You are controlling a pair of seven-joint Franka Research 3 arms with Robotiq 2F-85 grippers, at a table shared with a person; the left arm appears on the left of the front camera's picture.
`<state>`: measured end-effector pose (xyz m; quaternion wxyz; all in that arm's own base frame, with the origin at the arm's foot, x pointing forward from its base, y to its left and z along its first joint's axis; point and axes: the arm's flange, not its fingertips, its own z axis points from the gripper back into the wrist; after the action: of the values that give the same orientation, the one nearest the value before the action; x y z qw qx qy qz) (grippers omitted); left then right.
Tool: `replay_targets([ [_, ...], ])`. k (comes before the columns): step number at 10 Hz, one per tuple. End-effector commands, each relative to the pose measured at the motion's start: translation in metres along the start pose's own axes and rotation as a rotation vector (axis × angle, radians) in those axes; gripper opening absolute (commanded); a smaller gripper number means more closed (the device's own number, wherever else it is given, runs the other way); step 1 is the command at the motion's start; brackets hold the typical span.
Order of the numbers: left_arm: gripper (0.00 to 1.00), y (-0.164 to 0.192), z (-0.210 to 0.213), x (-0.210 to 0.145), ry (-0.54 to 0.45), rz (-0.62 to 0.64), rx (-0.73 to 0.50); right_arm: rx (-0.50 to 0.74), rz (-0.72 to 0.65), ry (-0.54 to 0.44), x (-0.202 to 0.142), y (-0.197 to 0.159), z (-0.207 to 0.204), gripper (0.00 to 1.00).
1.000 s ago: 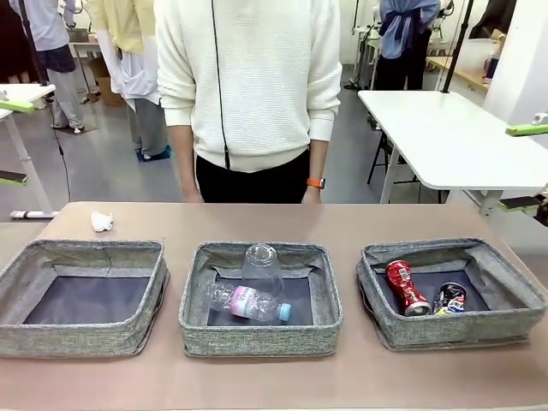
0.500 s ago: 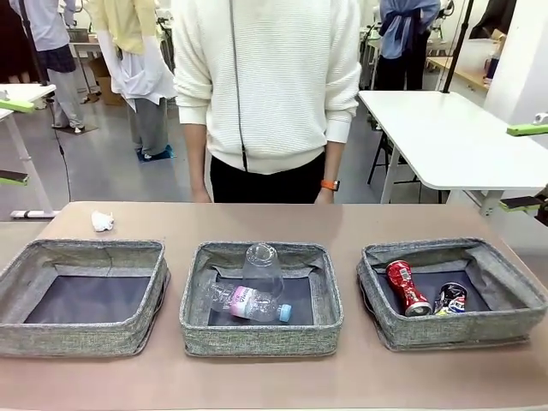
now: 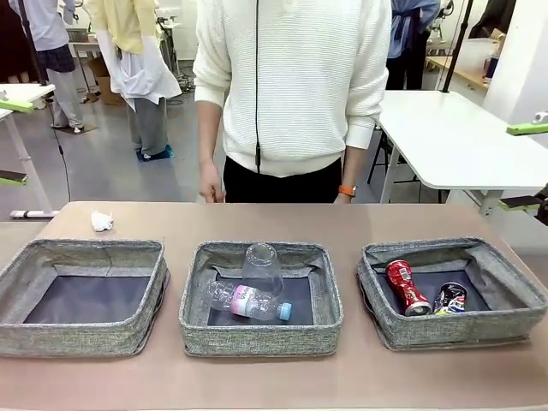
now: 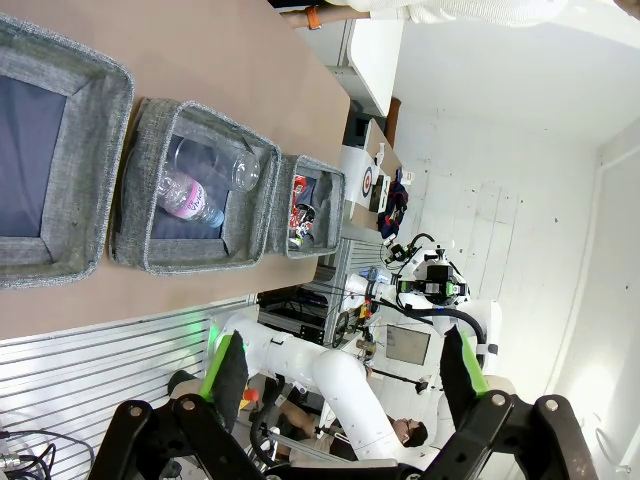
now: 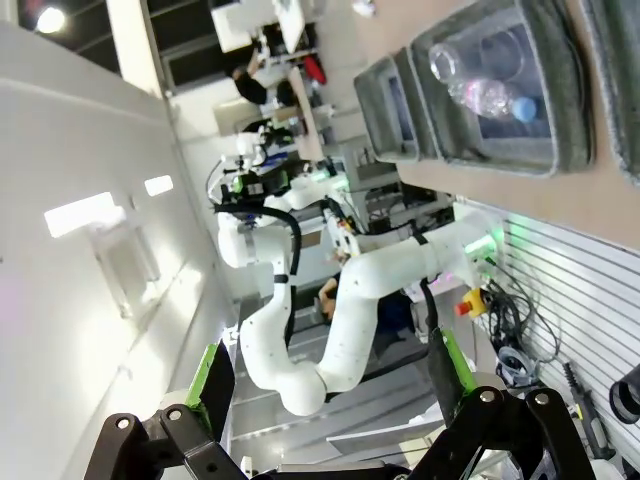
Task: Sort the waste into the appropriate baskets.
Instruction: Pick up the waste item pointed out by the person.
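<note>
A: You have three grey woven baskets on a tan table [image 3: 360,218]: the left basket [image 3: 81,338], the middle basket [image 3: 257,338] and the right basket [image 3: 454,334], each with a dark grey bottom.

B: And the colours of your waste?

A: Your red soda can [image 3: 406,288] and dark crushed can [image 3: 449,298] sit on the right basket's dark bottom. Your clear bottle [image 3: 244,300] has a pink label and a blue cap; the plastic cup [image 3: 262,267] is clear. The paper wad [image 3: 102,221] is white.

B: The person?

A: You see a cream ribbed sweater [image 3: 291,77], black trousers and an orange wristband [image 3: 347,191].
</note>
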<state>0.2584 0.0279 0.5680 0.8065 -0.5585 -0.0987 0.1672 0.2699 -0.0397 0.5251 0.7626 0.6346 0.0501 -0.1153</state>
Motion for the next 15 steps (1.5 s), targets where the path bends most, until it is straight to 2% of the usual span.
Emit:
replay_targets([
  [1, 1.00, 0.001, 0.002, 0.000, 0.006, -0.019, -0.001, 0.018, 0.025, 0.009, 0.002, 0.004, 0.003, 1.00],
  [9, 1.00, 0.000, 0.000, 0.000, 0.000, 0.000, 0.000, 0.018, 0.025, 0.009, 0.002, 0.004, 0.003, 1.00],
  [10, 1.00, -0.005, -0.008, 0.008, -0.164, -0.035, 0.283, 0.018, 0.025, 0.009, 0.002, 0.004, 0.003, 1.00],
  [11, 1.00, -0.010, -0.015, 0.017, -0.211, -0.120, 0.504, 0.018, 0.025, 0.009, 0.002, 0.004, 0.003, 1.00],
  [12, 1.00, -0.008, -0.020, 0.027, -0.295, -0.237, 0.865, 0.018, 0.025, 0.009, 0.002, 0.004, 0.003, 1.00],
  [13, 1.00, -0.004, -0.026, 0.036, -0.303, -0.264, 1.153, 0.018, 0.025, 0.009, 0.002, 0.004, 0.003, 1.00],
  [14, 1.00, 0.000, -0.037, 0.040, -0.303, -0.294, 1.360, 0.018, 0.025, 0.009, 0.002, 0.004, 0.003, 1.00],
  [15, 1.00, 0.004, -0.050, 0.040, -0.269, -0.377, 1.441, 0.018, 0.025, 0.009, 0.002, 0.004, 0.003, 1.00],
])
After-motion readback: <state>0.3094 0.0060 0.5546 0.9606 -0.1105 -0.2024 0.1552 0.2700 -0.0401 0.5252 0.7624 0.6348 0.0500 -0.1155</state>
